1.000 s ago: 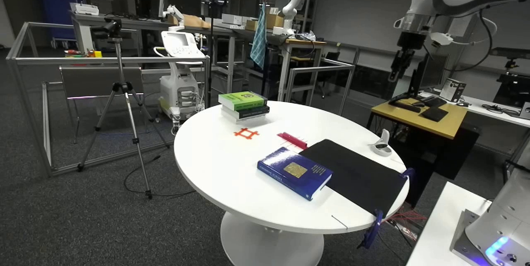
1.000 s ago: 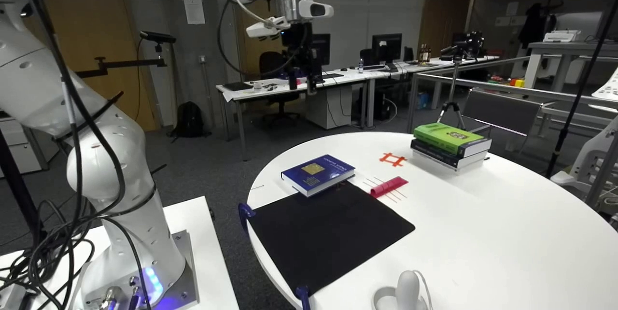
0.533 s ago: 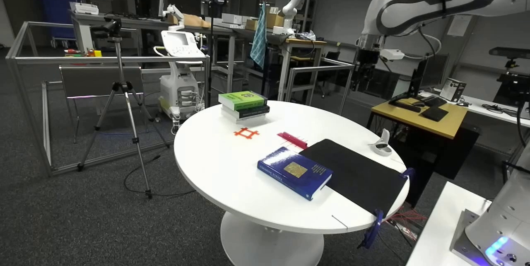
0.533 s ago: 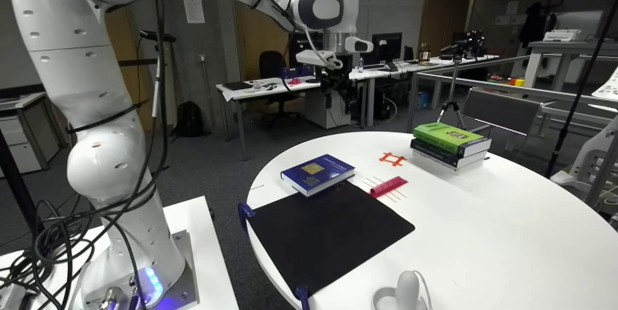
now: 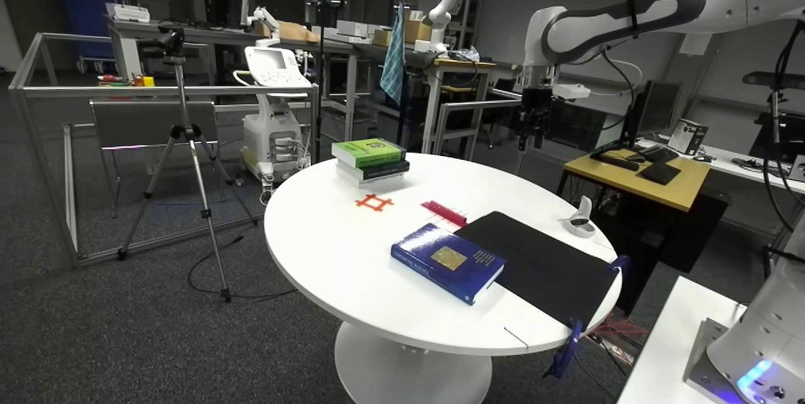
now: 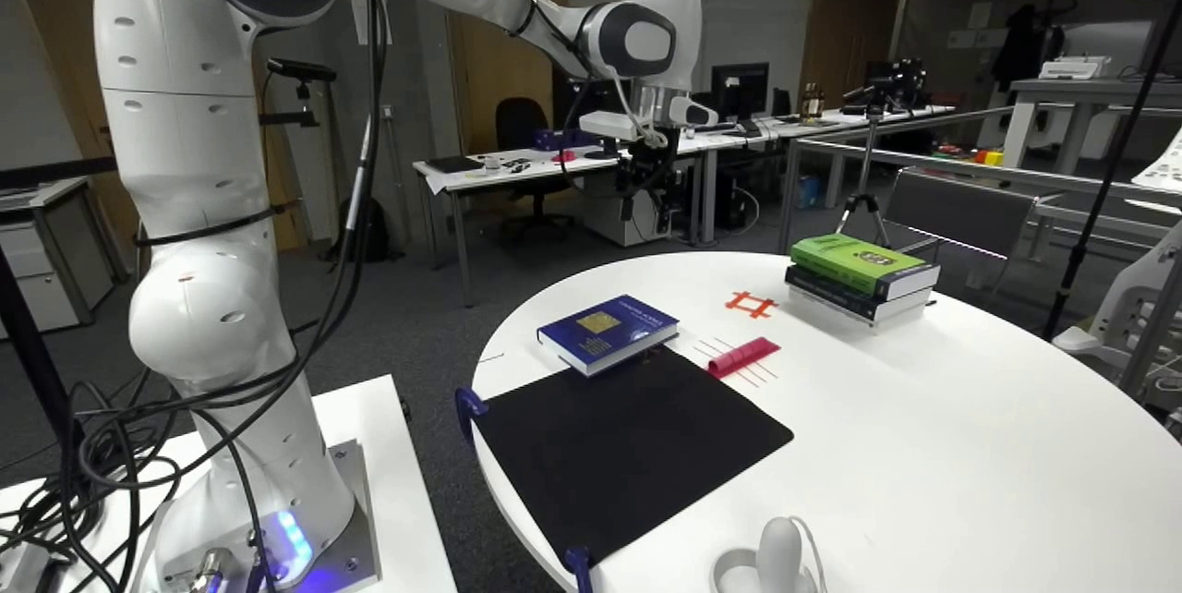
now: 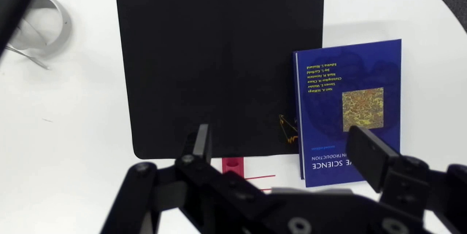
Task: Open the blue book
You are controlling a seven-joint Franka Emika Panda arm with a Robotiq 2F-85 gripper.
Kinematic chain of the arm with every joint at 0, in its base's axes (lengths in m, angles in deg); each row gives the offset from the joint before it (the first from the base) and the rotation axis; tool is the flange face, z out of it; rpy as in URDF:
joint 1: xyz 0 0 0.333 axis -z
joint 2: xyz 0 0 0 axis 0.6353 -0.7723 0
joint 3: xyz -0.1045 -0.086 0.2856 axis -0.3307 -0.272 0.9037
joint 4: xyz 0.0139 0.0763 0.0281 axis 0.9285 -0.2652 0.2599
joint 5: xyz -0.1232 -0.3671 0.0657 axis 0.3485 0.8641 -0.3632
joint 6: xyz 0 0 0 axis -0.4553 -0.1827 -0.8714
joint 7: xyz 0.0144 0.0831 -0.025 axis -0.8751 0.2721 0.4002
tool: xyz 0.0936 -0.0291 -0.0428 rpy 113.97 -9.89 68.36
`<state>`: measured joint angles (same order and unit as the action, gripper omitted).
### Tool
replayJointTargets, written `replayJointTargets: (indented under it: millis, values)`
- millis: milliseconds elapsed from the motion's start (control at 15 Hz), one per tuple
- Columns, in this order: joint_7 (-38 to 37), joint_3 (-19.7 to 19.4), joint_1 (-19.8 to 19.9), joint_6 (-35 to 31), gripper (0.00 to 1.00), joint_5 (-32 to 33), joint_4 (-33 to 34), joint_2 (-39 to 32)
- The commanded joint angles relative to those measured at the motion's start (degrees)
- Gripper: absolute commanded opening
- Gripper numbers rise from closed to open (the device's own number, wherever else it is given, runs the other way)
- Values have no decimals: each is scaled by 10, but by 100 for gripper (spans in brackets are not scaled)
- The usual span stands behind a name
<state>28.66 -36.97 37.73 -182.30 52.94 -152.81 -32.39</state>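
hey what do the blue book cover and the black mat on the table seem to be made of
Blue book: cover probably glossy laminated board; it catches bright glare and its edges look stiff. Black mat: perhaps rubber or fabric, I can't tell which; it looks thin and matte, without bright glare.

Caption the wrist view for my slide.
Open gripper over a white table, where a closed blue book overlaps a black mat.

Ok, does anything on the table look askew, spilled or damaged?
Only mildly: the blue book lies across a corner of the black mat, partly over the white table, turned slightly askew to the mat's edges. I see nothing spilled or damaged.
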Motion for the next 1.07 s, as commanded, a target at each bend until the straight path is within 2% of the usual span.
replayJointTargets:
  millis: [0,67,200,333,467,667,1000]
  values:
    - [0,2,2,3,100,0,3,0]
    - [0,2,2,3,100,0,3,0]
    - [22,2,10,-66,100,-37,-11,1]
    - [41,5,12,-129,100,-78,-11,-24]
    - [58,9,12,-162,100,-112,-4,-60]
    - [84,16,16,-188,100,-145,1,-108]
    - [96,21,20,-199,100,-142,5,-169]
